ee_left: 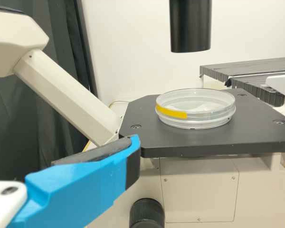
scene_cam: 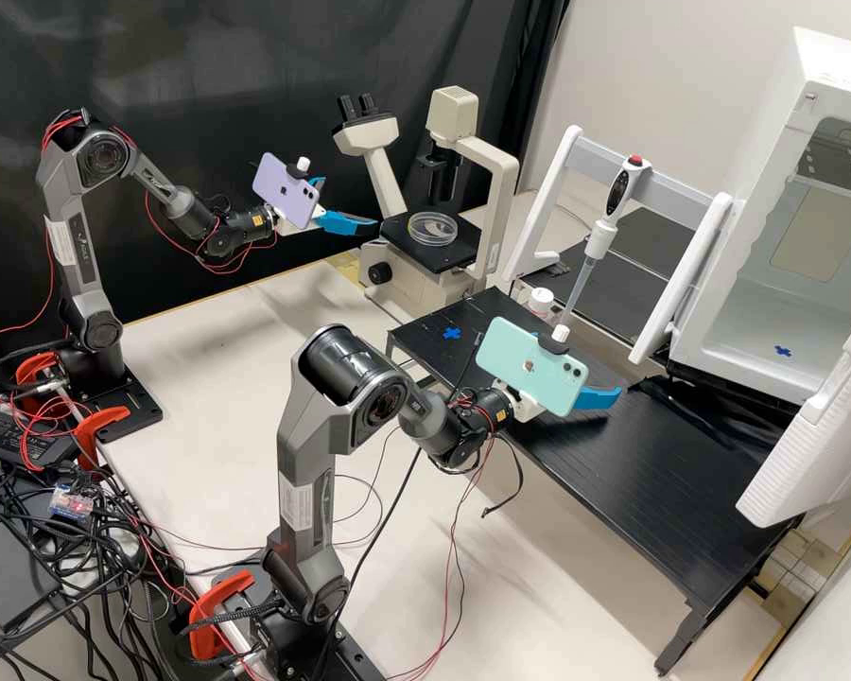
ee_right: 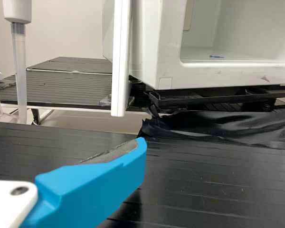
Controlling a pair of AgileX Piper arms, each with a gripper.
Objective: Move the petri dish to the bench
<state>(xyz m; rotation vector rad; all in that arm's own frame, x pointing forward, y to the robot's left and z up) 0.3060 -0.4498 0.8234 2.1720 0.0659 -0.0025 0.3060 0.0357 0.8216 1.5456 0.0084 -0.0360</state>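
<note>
Clear petri dish (ee_left: 204,118), yellow strip (ee_left: 171,112) alongside rim, flat on microscope stage (ee_left: 199,141)

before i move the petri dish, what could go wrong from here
The left gripper is near the edge of the raised microscope stage, so coming in too low could knock a finger against it. The petri dish lies on that flat stage with no wall around it; an off-centre grasp might push it toward an edge. A black cylinder hangs above the dish, so lifting straight up too far could bump it.

The black ribbed bench (scene_cam: 633,492) bore a blue tape cross (scene_cam: 452,333); the black microscope stage (ee_left: 256,137) held the petri dish (ee_left: 195,108).
</note>
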